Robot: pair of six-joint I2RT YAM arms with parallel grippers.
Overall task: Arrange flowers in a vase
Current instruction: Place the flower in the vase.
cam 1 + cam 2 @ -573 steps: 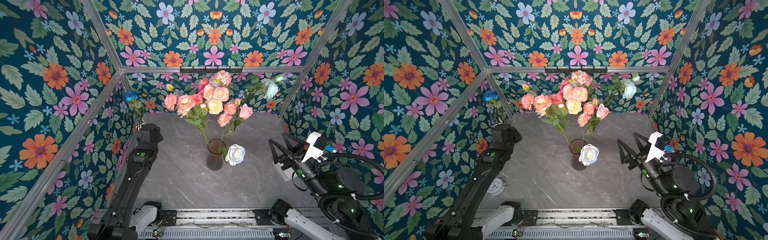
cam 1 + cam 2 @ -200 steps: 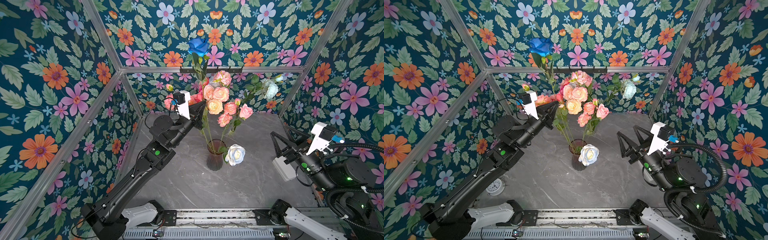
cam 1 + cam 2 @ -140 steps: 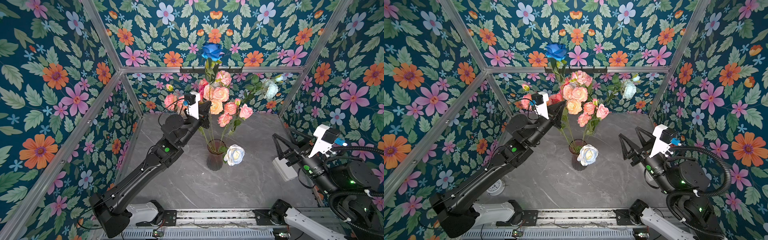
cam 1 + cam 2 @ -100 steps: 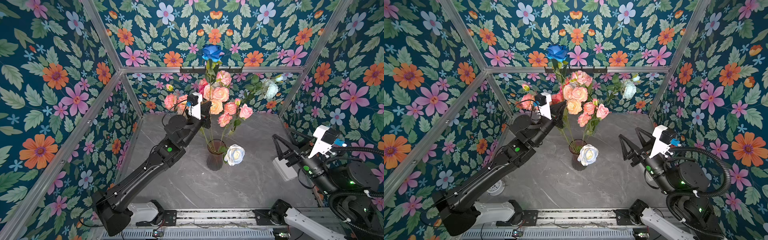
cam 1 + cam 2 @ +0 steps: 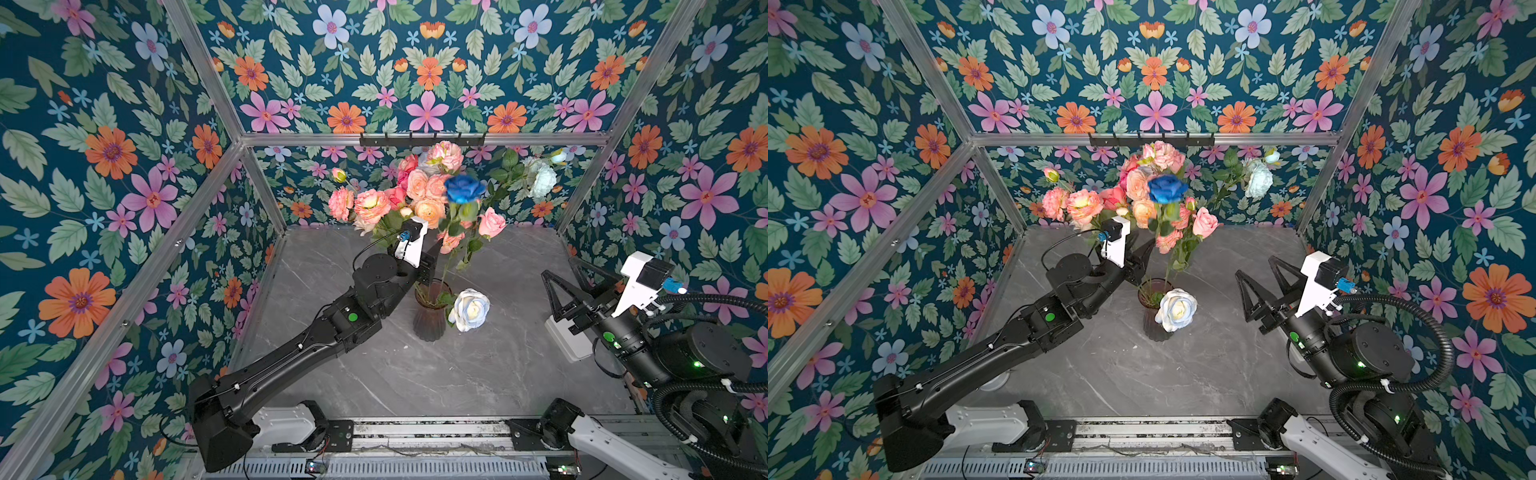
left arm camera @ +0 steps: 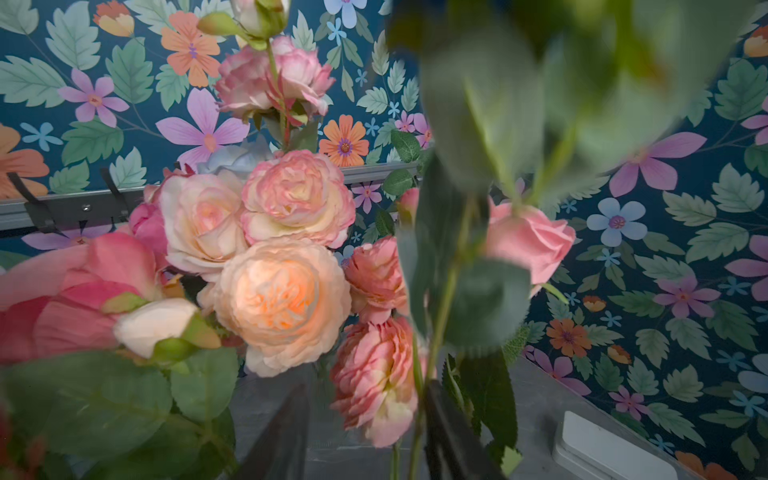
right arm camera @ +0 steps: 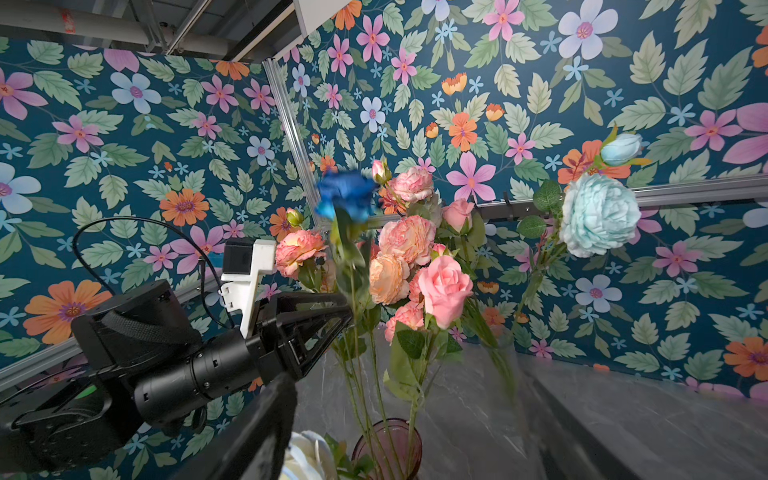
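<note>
The dark glass vase (image 5: 430, 320) stands mid-table, holding the flowers (image 5: 417, 195), a bunch of pink, peach and coral blooms. A white rose (image 5: 469, 309) droops over its rim. The blue rose (image 5: 463, 189) is motion-blurred among the bunch, its stem (image 6: 432, 353) running down toward the vase. My left gripper (image 5: 430, 257) sits just left of the stems above the vase, open; the blue rose's stem passes beside one finger (image 6: 449, 436), not clamped. My right gripper (image 5: 561, 286) hangs open and empty at the right, apart from the vase.
A pale blue-white peony (image 5: 542, 180) leans out to the back right. A white box (image 5: 567, 345) lies on the table under the right arm. Flower-print walls with aluminium frame bars (image 5: 415, 139) close the table on three sides.
My left arm carried the blue rose from the left wall to over the vase. Its jaws have now opened and the rose has dropped lower into the bunch. The right arm barely moved.
</note>
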